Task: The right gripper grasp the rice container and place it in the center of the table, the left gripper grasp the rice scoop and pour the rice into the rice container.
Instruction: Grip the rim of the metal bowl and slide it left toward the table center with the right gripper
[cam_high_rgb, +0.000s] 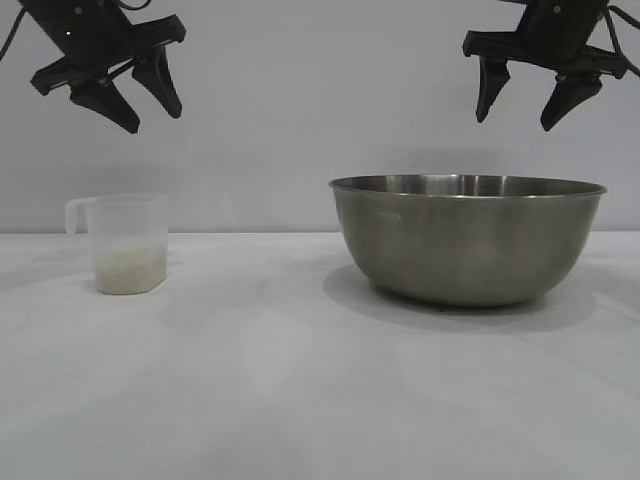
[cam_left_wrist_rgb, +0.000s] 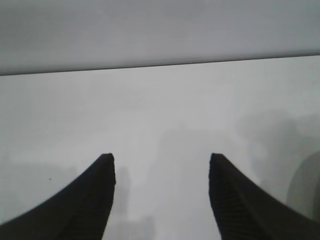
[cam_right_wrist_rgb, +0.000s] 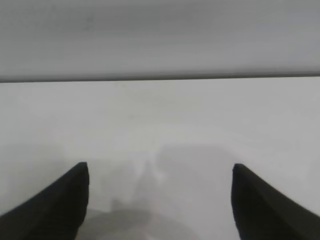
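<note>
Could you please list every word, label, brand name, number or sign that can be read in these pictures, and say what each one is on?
None can be read.
Plastic cup holding rice: no readable print or scale marks.
Steel bowl: a faint mark below the rim on its left side, too blurred to read.
Left gripper, right gripper, table: no lettering visible.

Below the open black left gripper (cam_high_rgb: 150, 115) stands a translucent plastic scoop (cam_high_rgb: 128, 243) holding white rice (cam_high_rgb: 130, 268); under the open right gripper (cam_high_rgb: 520, 118), a steel bowl (cam_high_rgb: 467, 240) on the white counter (cam_high_rgb: 260, 390).
</note>
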